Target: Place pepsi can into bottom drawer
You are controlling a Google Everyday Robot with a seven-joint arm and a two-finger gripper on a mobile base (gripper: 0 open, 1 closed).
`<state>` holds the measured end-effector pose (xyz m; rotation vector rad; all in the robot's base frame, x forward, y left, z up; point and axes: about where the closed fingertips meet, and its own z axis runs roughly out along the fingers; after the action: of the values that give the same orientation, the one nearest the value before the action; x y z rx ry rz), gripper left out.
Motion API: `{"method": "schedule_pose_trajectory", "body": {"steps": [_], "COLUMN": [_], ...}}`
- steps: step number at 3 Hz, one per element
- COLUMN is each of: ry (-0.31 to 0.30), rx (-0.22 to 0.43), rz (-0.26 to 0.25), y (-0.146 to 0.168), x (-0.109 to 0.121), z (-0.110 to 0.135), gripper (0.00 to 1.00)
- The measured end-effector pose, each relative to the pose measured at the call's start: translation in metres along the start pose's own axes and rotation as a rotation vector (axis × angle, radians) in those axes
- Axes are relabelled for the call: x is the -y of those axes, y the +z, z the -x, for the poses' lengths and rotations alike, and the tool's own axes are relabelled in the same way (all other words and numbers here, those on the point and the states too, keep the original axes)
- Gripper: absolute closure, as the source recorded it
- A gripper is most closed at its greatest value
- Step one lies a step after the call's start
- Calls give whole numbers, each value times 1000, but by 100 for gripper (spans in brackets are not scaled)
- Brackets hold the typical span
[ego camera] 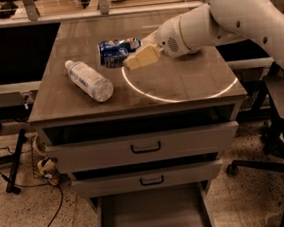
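operator: status of the pepsi can (115, 52)?

technician: it is held on its side in the gripper above the desk (179, 79), left of centre, with its long axis running left to right. it is not in the bottom drawer (152, 217).

operator: position of the gripper (139, 59)?

technician: low over the desk at the can's right end, holding it. the arm (232, 11) reaches in from the right, which keeps it clear of the water bottle (89, 80). that bottle lies on its side nearer the front left, apart from the can.

operator: state of the jaws?

technician: shut on the can. they show as one pale wedge aimed at the can.

operator: why approach from the end?

technician: judgement: a can on its side rolls readily across its axis. coming in along the axis limits that risk.

operator: is the destination ready?

technician: yes. the bottom drawer stands pulled out below the desk front with its floor exposed, so the can may be lowered straight in. the two upper drawers (146, 147) with dark handles sit further back and do not cover it.

operator: step in hand?

technician: judgement: the carry forward and down. the grasp and the lift are done.
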<state>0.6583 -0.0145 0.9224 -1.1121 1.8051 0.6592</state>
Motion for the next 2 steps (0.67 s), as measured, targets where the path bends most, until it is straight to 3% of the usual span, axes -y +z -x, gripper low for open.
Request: {"method": "schedule_pose_trajectory", "body": {"steps": [1, 2], "ry": [30, 71], "rx": [-24, -89], "rz": [-18, -74], "y": [-31, -85], "x": [-15, -56], "z": [-17, -38], "gripper": [100, 100]}}
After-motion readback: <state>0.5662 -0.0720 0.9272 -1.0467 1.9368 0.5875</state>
